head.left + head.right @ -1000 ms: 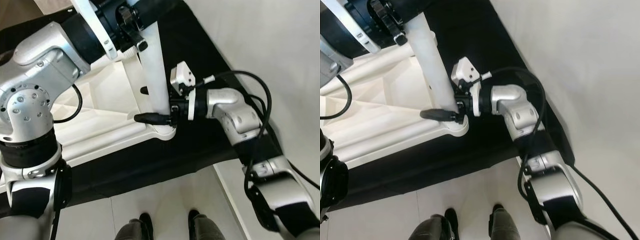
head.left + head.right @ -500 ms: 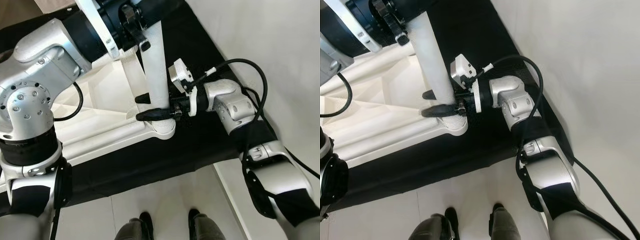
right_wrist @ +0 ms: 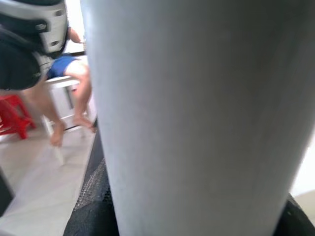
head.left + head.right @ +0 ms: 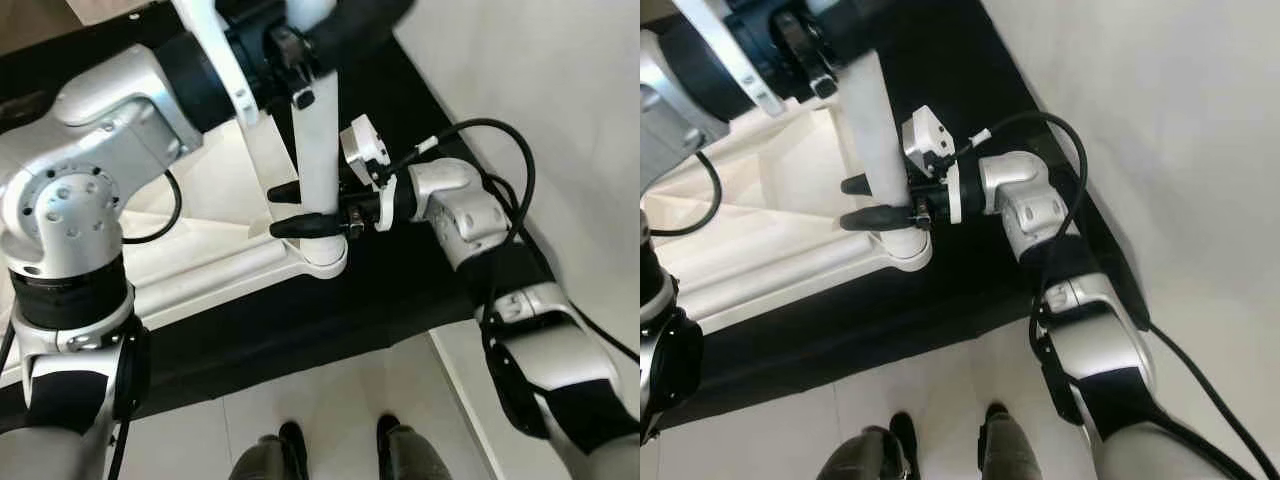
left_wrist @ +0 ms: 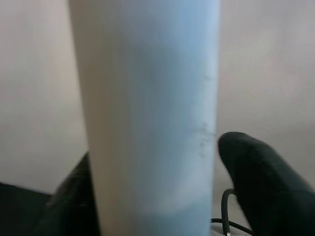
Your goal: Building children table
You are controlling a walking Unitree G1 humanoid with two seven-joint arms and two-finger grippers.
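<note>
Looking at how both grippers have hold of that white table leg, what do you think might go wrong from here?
1. The right gripper straddles the white leg just above its socket in the overturned tabletop. The fingers could get pinched if the leg seats lower.
2. The left gripper holds the leg higher up. Uneven pushes from the two arms might tilt the leg and jam it.
3. The tabletop lies on a black cloth and could slide under sideways force.

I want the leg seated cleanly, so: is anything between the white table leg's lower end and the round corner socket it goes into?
Nothing visible. The table leg stands right on the corner socket of the upturned tabletop. The right claw straddles the leg just above the socket, one finger each side; the left claw holds it higher up.
</note>
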